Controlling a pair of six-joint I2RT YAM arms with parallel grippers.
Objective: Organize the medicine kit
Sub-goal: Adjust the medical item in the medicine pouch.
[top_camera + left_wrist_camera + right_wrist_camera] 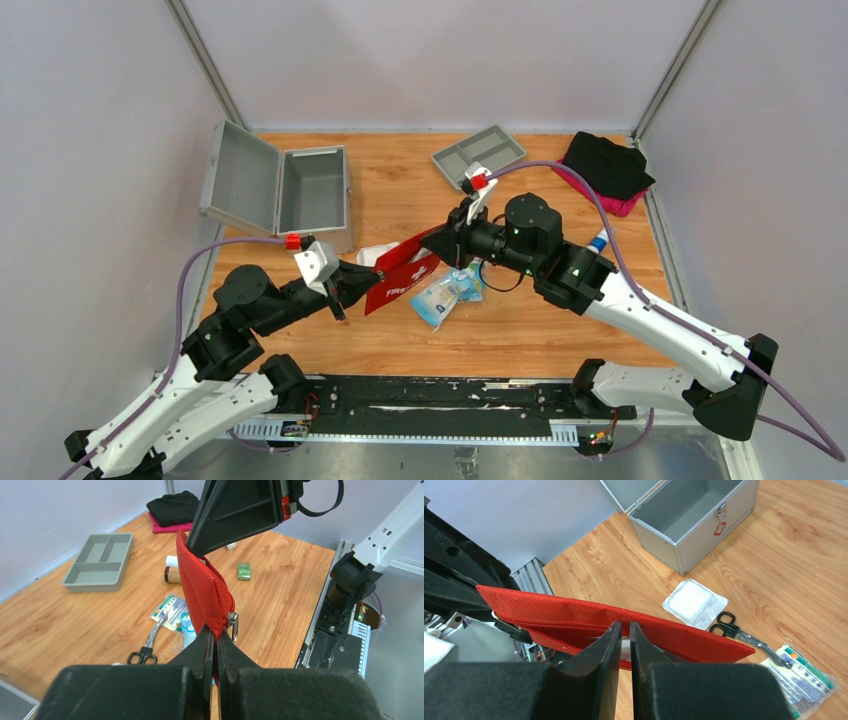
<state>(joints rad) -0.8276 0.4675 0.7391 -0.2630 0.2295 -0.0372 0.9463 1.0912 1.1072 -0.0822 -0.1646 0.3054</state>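
The medicine kit is a silver-grey metal case. It stands at the back left with its lid swung open, and the inside that shows is bare. Above the table's middle, a red "FIRST AID" pouch hangs between both arms with its zip open. My left gripper is shut on the pouch's end, beside the zip pull. My right gripper sits at the pouch's open mouth. Its jaws are almost together on a white item inside.
Under the pouch lie scissors, a white gauze pack and clear packets. Beyond them are a brown bottle and a small green box. A grey compartment tray and black-and-pink cloth are at the back.
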